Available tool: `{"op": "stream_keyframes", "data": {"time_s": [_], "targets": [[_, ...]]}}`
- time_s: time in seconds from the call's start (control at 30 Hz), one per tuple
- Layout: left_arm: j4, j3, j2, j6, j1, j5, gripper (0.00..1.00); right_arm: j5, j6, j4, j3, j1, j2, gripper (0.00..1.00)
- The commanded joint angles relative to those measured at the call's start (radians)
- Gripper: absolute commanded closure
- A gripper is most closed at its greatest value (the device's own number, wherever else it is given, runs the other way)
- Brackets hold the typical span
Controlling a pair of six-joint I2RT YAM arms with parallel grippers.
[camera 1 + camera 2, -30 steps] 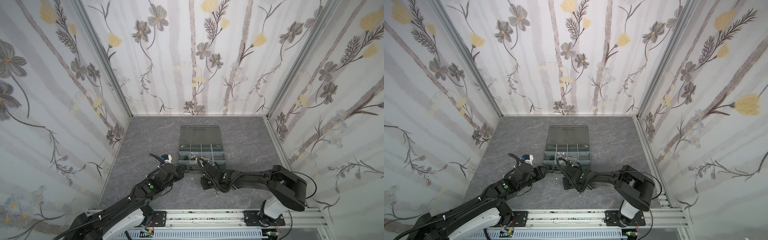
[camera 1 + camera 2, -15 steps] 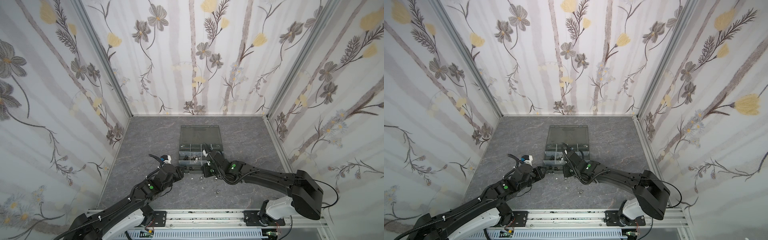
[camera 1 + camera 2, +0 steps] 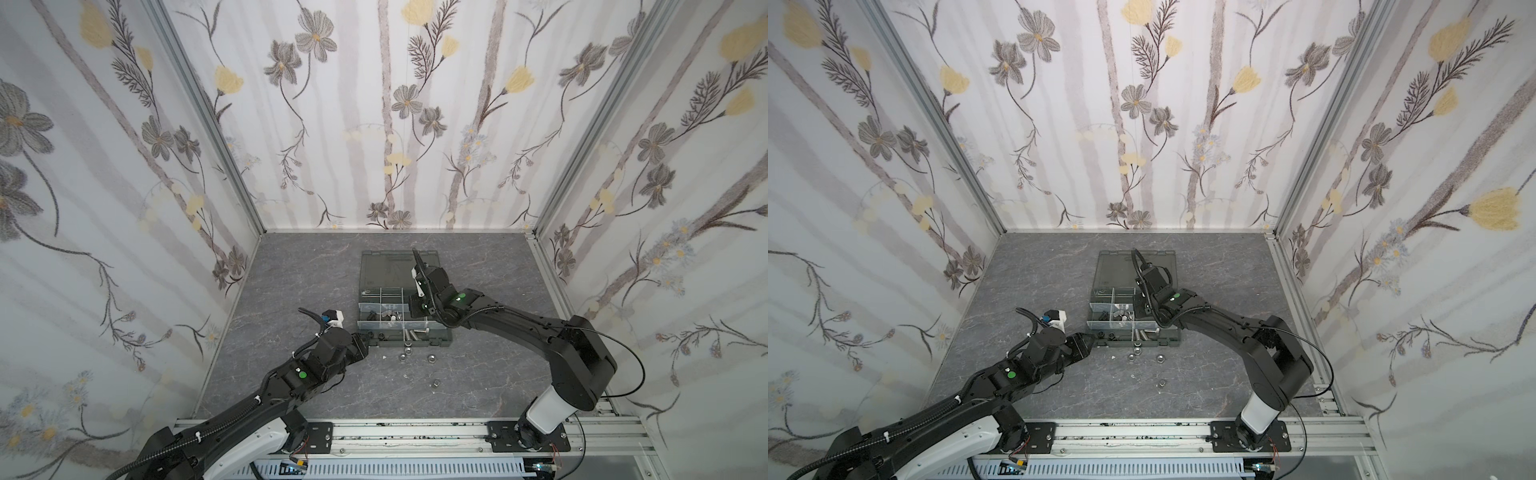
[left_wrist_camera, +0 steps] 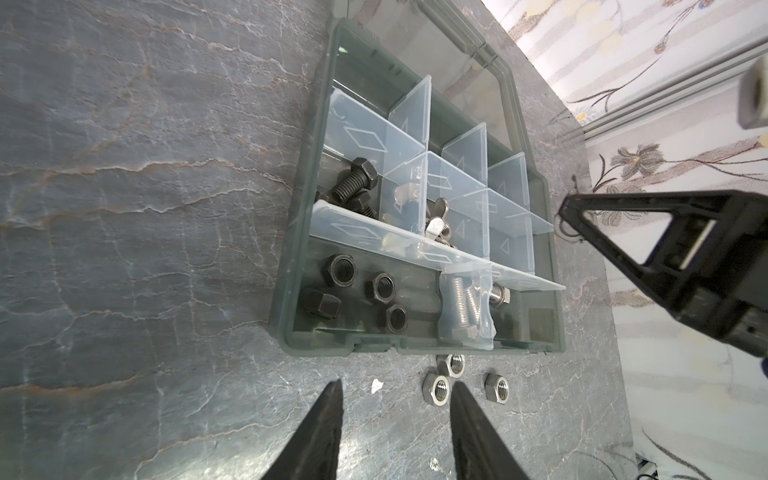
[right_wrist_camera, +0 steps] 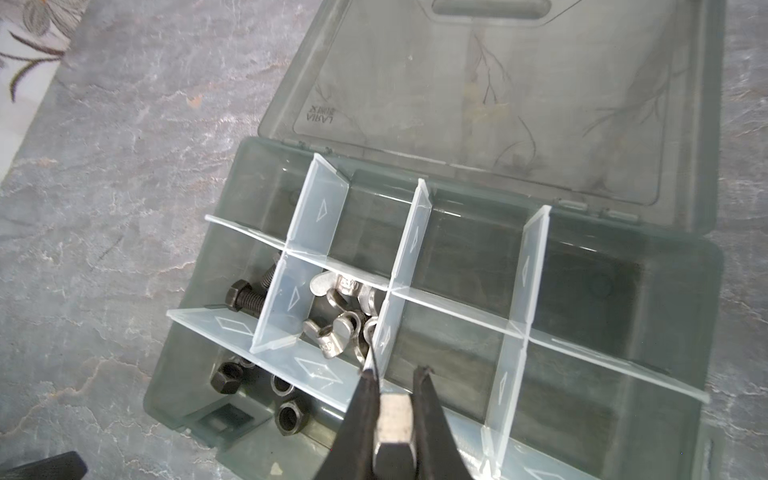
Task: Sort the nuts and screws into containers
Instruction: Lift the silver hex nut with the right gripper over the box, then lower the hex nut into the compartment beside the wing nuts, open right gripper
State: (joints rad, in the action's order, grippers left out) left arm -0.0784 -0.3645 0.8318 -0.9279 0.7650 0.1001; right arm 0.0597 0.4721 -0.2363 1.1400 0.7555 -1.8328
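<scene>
Pinching silver hex nut (image 5: 392,419) in right gripper (image 5: 395,374), above organizer box (image 4: 286,291), over its dividers. Holding left gripper (image 4: 397,384) jaws apart, just in front of box, beside loose silver nuts (image 4: 436,388). Inside box: black nuts (image 4: 345,270), screws (image 4: 353,183).

Surface: we see a grey marbled tabletop (image 3: 299,274), lower middle.
Walls: floral wallpaper (image 3: 374,104), top and sides.
Bottom edge: aluminium rail (image 3: 415,432).
Speck: white fleck (image 3: 385,356), lower middle.

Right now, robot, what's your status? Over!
Right pincer shut on a silver nut, above the organizer box. Left pincer open, empty, near the box's front. Loose nuts on the table beside it. No blocker seen.
</scene>
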Motion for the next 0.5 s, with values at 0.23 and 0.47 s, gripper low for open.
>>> {"op": "stream_keyframes", "data": {"time_s": [0.23, 0.47], "targets": [[0.02, -0.015, 0.02, -0.02, 0.021, 0.003, 0.55, -0.001, -0.015, 0.009, -0.005, -0.008, -0.039, 0.75], [0.024, -0.027, 0.054, -0.035, 0.071, 0.026, 0.55, -0.011, -0.009, 0.005, -0.009, -0.01, -0.025, 0.7]]}}
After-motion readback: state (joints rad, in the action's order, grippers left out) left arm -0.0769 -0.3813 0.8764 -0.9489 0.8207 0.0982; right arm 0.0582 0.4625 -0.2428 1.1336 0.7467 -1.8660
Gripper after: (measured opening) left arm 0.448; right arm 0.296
